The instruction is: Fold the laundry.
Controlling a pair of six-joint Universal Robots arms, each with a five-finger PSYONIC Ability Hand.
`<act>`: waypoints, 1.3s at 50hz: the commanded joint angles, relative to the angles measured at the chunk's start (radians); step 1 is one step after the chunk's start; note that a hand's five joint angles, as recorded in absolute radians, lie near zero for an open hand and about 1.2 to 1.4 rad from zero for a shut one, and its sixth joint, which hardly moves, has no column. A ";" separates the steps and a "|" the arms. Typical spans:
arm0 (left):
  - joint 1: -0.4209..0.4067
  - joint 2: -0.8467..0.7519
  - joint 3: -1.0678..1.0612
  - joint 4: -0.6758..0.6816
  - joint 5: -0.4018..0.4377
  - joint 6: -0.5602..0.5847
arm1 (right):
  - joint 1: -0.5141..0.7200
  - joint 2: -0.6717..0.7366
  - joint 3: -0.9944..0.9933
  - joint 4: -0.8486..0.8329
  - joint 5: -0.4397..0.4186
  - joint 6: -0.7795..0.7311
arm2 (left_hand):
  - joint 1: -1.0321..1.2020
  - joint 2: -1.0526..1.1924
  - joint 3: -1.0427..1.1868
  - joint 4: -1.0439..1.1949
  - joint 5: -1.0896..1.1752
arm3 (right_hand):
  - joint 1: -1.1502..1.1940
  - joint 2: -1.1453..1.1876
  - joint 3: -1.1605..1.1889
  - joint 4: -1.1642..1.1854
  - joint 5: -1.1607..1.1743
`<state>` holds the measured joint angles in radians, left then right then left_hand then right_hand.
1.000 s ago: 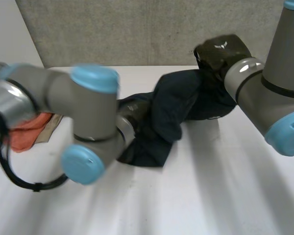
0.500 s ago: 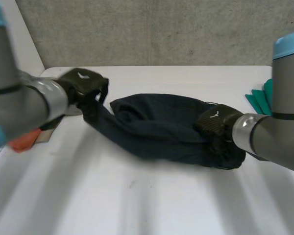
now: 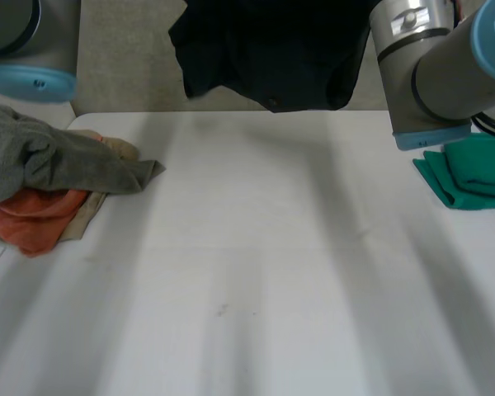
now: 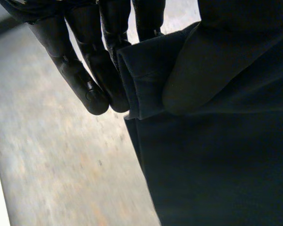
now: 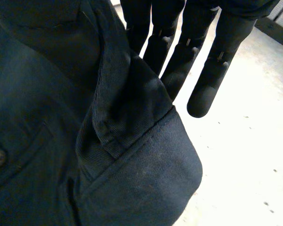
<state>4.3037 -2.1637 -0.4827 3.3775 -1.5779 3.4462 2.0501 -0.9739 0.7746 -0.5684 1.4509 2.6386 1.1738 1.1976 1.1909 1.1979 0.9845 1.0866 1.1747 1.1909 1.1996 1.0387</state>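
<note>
Navy garment (image 3: pixel 264 58) hangs at twelve o'clock above white table (image 3: pixel 247 272), concrete wall (image 3: pixel 132 58) behind; left hand (image 4: pixel 80 66) pinches its hem against thumb; right hand (image 5: pixel 212 66) likewise.

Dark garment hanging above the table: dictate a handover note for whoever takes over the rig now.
Left hand: fingers and thumb pinch a hemmed edge of the dark garment.
Right hand: same, at another edge.
The garment hangs between them above the white table, not folded.
Done: green cloth, looks folded, at the right.
Left: fold this garment, then the grey and orange pile at the left.
</note>
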 commanded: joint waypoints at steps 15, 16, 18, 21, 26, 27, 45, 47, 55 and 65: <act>0.068 0.137 -0.948 -0.079 0.173 -0.015 | -0.035 0.049 0.523 0.399 -0.198 -0.040 | 0.222 0.199 0.205 0.198 0.237 | 0.310 0.222 0.205 0.197 0.183; 0.073 0.142 -0.958 -0.079 0.176 -0.009 | -0.033 0.044 0.531 0.422 -0.192 -0.039 | 0.222 0.199 0.205 0.198 0.237 | 0.310 0.222 0.205 0.197 0.183; 0.085 0.159 -0.970 -0.078 0.183 -0.004 | -0.027 0.024 0.542 0.499 -0.158 -0.008 | 0.222 0.199 0.205 0.198 0.237 | 0.137 0.049 0.033 0.025 0.011; 0.097 0.180 -0.965 -0.082 0.187 -0.005 | -0.008 -0.012 0.539 0.600 -0.098 0.096 | 0.222 0.199 0.205 0.198 0.237 | -0.197 -0.285 -0.302 -0.310 -0.324; 0.100 0.203 -0.949 -0.083 0.182 -0.009 | 0.012 -0.071 0.540 0.706 -0.011 0.297 | 0.222 0.199 0.205 0.198 0.237 | -0.454 -0.542 -0.558 -0.567 -0.580; 0.102 0.203 -0.944 -0.083 0.182 -0.009 | 0.012 -0.078 0.543 0.716 0.003 0.325 | 0.222 0.199 0.205 0.198 0.237 | -0.463 -0.551 -0.567 -0.576 -0.589; 0.105 0.212 -0.834 -0.178 0.171 -0.064 | 0.024 -0.138 0.769 0.559 0.112 0.423 | 0.222 0.199 0.205 0.198 0.237 | -0.328 -0.416 -0.432 -0.441 -0.455; 0.105 0.220 -0.826 -0.185 0.174 -0.074 | 0.044 -0.114 0.779 0.493 0.085 0.380 | 0.222 0.199 0.205 0.198 0.237 | -0.319 -0.407 -0.423 -0.432 -0.446; 0.105 0.226 -0.795 -0.196 0.171 -0.082 | 0.079 -0.017 0.752 0.357 0.034 0.190 | 0.222 0.199 0.205 0.198 0.237 | -0.360 -0.448 -0.464 -0.473 -0.487; 0.113 0.222 -0.760 -0.221 0.165 -0.097 | 0.087 0.119 0.600 0.354 0.045 0.123 | 0.222 0.199 0.205 0.198 0.237 | -0.381 -0.469 -0.485 -0.494 -0.507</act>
<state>4.4126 -1.9380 -1.2604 3.1720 -1.4084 3.3595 2.1370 -0.9232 1.4625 -0.2321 1.4864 2.7785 1.1738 1.1984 1.1929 1.1983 0.9844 0.6436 0.6383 0.6484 0.6482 0.4524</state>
